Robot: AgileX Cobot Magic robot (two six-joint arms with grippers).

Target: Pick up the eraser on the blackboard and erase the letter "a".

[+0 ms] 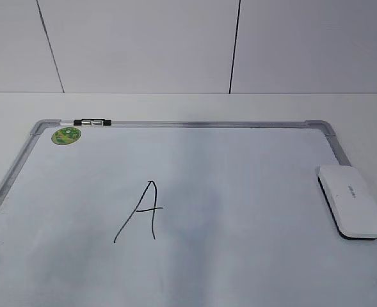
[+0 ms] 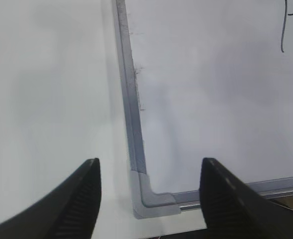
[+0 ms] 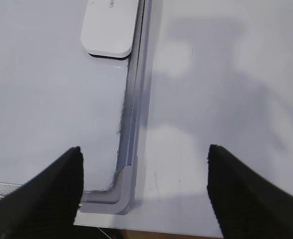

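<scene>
Landmark: blackboard (image 1: 239, 192), flat on the table (image 1: 175, 105); all places below are given relative to it.
Eraser: eraser (image 1: 351, 201) lies on the board's right edge, long side along the frame, black underside down; nothing holds it. In the right wrist view its near end (image 3: 110, 27) shows at the top, touching the frame.
Mark: the only writing I see is a tall angular capital (image 1: 140, 211), left of board centre, well apart from the eraser. No lowercase letter "a" is visible, so I judge this stroke to be the target.
Left gripper: left gripper (image 2: 148, 199) hovers above the board's near left corner, fingers spread wide, empty.
Right gripper: right gripper (image 3: 144, 191) hovers above the near right corner, fingers spread wide, empty; eraser ahead of it along the frame.
Other: marker (image 1: 92, 121) on the top frame by the green sticker (image 1: 66, 135), far from the work.
Risk 1: smooth plastic shell; a grasp off its middle may let it slip or twist.
Risk 2: eraser overlaps the frame, so a descending finger may strike the rail and push the eraser off the board.
Risk 3: a tilted hold lifts the black face; wipe leaves strokes.
</scene>
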